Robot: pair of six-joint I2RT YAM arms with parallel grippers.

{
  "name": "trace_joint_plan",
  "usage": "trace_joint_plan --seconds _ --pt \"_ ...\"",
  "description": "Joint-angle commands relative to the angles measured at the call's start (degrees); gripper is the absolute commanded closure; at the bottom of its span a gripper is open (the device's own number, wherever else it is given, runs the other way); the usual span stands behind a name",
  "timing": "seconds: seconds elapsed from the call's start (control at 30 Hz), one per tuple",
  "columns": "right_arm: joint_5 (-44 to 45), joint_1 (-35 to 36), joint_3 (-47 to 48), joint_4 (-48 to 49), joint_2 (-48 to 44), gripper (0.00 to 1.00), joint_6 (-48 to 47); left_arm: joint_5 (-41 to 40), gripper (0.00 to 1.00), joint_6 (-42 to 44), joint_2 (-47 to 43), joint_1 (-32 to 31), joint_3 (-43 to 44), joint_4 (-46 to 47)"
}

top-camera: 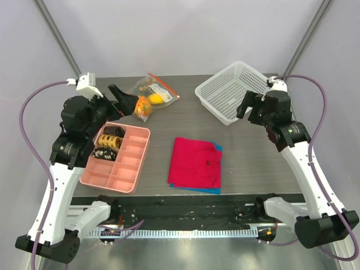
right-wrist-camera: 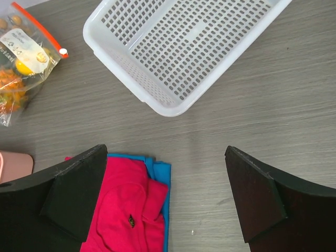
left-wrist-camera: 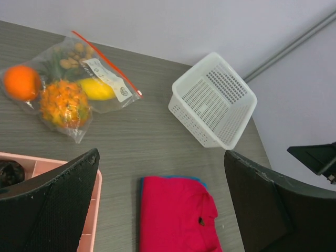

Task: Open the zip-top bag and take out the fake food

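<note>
The zip-top bag [top-camera: 153, 93] lies far-left of the folded red shirt [top-camera: 194, 163], close to the grey wood-grain table's [top-camera: 253, 163] far edge. It is clear and crinkled, with a straight orange-red zip strip and a white slider at one end. The fake food [top-camera: 144, 104] is inside it: a knobbly orange pineapple, a smooth orange, a yellow fruit and brownish bits. The left gripper [top-camera: 125, 103] hangs left of the shirt, near the bag's near-left corner, with its black fingers spread wide. Bare tabletop separates them from the bag in the wrist view. The right gripper [top-camera: 246, 108], far-right of the shirt, is also spread wide above the white perforated basket [top-camera: 211, 106]. A pink compartment tray [top-camera: 126, 163] sits left of the shirt. Open table lies between shirt, bag and basket.
</note>
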Motion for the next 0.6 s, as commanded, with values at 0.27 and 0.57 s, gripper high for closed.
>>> trace_joint_plan --seconds 0.27,0.57 --pt "-18.89 0.77 -2.92 9.17 6.11 0.00 4.86 6.51 0.14 1.16 26.48 0.05 3.82 6.80" --pt "-28.30 5.52 -1.00 15.87 16.64 0.00 7.67 -7.73 0.25 10.29 48.05 -8.03 14.28 13.83"
